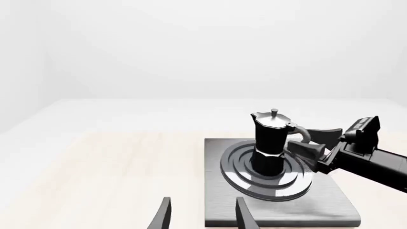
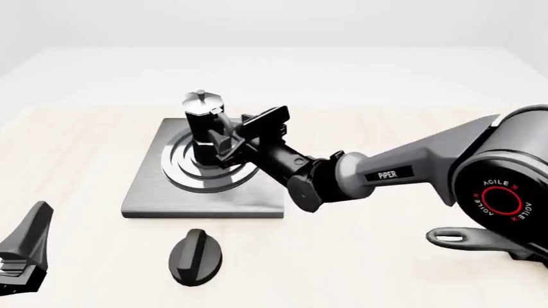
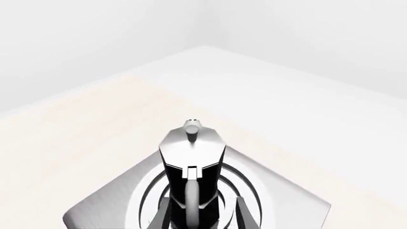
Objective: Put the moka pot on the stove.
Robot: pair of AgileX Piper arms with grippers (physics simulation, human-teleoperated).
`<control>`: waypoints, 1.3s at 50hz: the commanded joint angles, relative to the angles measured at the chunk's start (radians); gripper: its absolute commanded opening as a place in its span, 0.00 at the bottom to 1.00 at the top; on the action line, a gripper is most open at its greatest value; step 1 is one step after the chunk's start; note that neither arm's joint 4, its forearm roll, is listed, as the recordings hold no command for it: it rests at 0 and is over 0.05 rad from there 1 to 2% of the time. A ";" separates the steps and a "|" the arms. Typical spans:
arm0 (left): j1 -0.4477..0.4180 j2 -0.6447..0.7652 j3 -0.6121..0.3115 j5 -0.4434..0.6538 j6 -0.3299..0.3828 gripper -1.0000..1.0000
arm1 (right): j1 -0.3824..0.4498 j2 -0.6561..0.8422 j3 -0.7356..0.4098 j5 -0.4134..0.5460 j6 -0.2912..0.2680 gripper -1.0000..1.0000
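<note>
The moka pot (image 2: pixel 204 125), black with a silver lid and knob, stands upright on the silver burner rings of the dark-grey stove (image 2: pixel 145 192). My right gripper (image 2: pixel 228 138) is at the pot's right side, its fingers spread on either side of the curved handle, open. In the right wrist view the pot (image 3: pixel 190 152) fills the centre between the two fingers (image 3: pixel 246 214). My left gripper (image 2: pixel 22 253) is open and empty at the near left, well away from the stove. In the left wrist view I see the pot (image 1: pixel 270 138) on the stove (image 1: pixel 279 212) and the right gripper (image 1: pixel 302 139).
A black oval knob (image 2: pixel 195 255) lies on the table just in front of the stove. A grey looped handle (image 2: pixel 462 237) shows at the near right under the right arm. The right arm stretches across the table's middle.
</note>
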 commanded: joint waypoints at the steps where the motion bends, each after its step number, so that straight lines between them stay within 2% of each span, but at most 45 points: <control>1: 0.000 0.000 0.000 0.000 0.000 1.00 | -0.008 -0.026 0.028 -0.006 -0.007 1.00; 34: 0.000 0.000 0.000 0.000 0.000 1.00 | -0.013 -0.138 0.157 -0.034 -0.027 1.00; 65: 0.000 0.000 0.000 0.000 0.000 1.00 | -0.046 -0.217 0.279 -0.087 -0.024 1.00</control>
